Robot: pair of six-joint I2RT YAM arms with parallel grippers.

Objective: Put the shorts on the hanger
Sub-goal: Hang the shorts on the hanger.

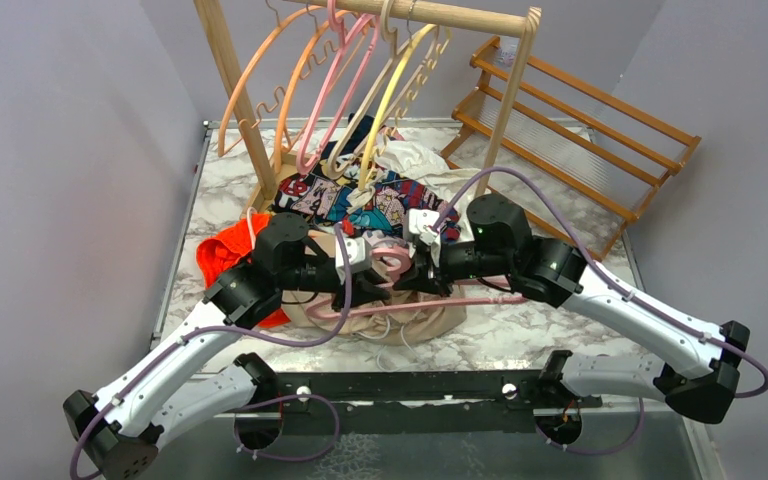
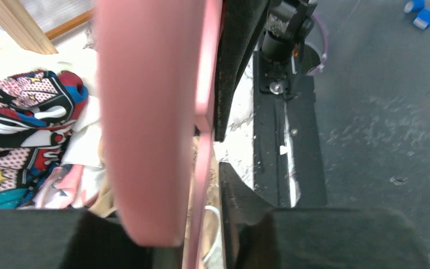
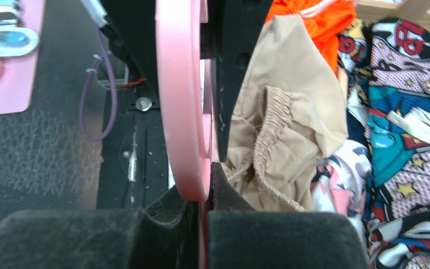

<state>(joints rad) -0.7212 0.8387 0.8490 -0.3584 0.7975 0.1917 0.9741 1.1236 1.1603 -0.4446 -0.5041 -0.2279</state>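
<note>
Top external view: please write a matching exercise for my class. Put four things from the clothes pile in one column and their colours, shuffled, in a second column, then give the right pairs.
Column 1
1. shorts
2. hanger
3. leftmost garment
4. cloth just behind the hanger

Column 2
A. multicoloured comic print
B. beige
C. pink
D. bright orange

Pairs: 1-B, 2-C, 3-D, 4-A

Right end effector [image 3: 204, 193] pinches the hanger [image 3: 174, 89] above the shorts [image 3: 297, 101].
</note>
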